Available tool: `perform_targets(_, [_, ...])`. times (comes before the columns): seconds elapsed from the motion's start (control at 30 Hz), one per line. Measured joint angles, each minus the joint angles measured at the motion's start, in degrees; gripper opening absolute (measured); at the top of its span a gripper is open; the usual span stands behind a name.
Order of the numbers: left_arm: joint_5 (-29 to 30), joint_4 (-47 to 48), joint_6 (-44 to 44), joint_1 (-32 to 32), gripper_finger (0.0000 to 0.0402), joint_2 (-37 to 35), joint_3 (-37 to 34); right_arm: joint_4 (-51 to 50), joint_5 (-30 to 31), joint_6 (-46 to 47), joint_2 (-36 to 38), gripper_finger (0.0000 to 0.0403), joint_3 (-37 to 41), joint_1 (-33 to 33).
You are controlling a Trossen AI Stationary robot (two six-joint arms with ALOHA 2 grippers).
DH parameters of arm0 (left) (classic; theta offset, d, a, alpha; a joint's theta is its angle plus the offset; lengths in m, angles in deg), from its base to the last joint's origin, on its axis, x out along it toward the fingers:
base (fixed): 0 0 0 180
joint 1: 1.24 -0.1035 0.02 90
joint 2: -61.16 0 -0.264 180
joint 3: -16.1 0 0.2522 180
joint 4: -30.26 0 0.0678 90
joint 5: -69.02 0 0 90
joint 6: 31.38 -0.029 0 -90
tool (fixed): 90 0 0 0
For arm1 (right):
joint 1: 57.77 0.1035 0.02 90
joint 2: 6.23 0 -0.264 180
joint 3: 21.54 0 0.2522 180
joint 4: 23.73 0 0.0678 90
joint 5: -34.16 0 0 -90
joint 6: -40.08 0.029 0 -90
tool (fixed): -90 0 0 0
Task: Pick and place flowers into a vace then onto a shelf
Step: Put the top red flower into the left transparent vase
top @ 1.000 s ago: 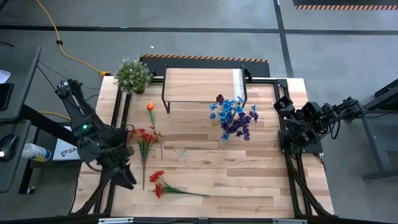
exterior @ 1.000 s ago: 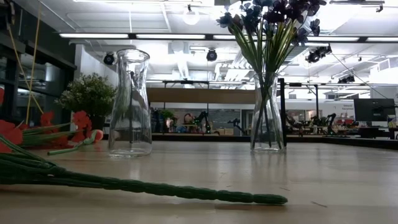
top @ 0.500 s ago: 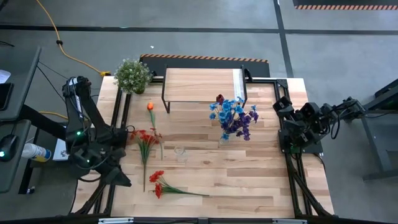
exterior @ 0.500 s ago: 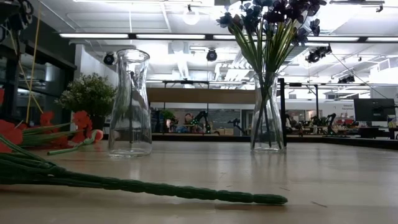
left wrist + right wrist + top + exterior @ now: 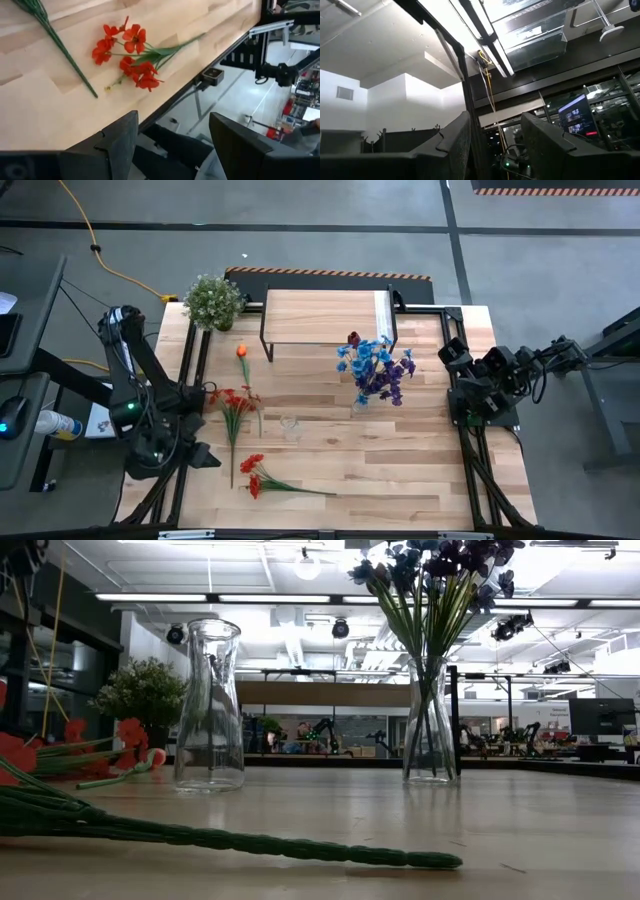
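My left gripper [image 5: 172, 145] hangs just inside the near-left edge of the light wooden tabletop [image 5: 400, 470], its two dark fingers [image 5: 117, 137] spread with nothing between them. Through its wrist camera I see a bunch of red artificial flowers on a green stem [image 5: 132, 55] lying flat on the tabletop close to that edge. My right gripper [image 5: 492, 145] is parked above the right side of the tabletop, pointing up at the ceiling, its fingers apart and holding nothing.

I take the empty clear glass vase with a narrow neck [image 5: 210, 705] as my landmark; it stands upright near the middle of the tabletop and holds nothing. To its right stands a second clear glass vase [image 5: 430, 725], also upright, which holds the blue and purple sprays on green stems [image 5: 377, 368]. A small dark red bud [image 5: 353, 338] shows just behind those sprays.

To the left of the empty vase lies another red bunch [image 5: 235, 402] flat on the wood, and behind that an orange tulip [image 5: 241, 352]. The bunch near my left gripper lies in front of the empty vase. Behind the empty vase stands the low shelf with a light wood plank top and thin black legs [image 5: 320, 315], bare of flowers. A bushy green-white potted plant [image 5: 213, 300] sits at the far-left corner.
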Motion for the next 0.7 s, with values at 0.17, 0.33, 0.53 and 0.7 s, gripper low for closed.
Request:
perform_targets(0.17, [1.3, 2.0, 2.6, 0.0, 0.0278, 1.5, 0.0, 0.0, 0.0, 0.0, 0.0, 0.0165, 0.0, 0.0])
perform_targets(0.33, [0.5, 6.6, 5.9, 0.0, 0.0278, 2.7, 0.0, -0.1, 0.0, 0.0, 0.0, 0.0165, 0.0, 0.0])
perform_targets(0.53, [0.6, 10.9, 7.5, 0.0, 0.0278, 2.8, 0.0, -0.2, 0.0, 0.0, 0.0, 0.0165, 0.0, 0.0])
perform_targets(0.7, [0.6, 14.6, 9.2, 0.0, 0.0278, 2.8, 0.0, -0.2, 0.0, 0.0, 0.0, 0.0165, 0.0, 0.0])
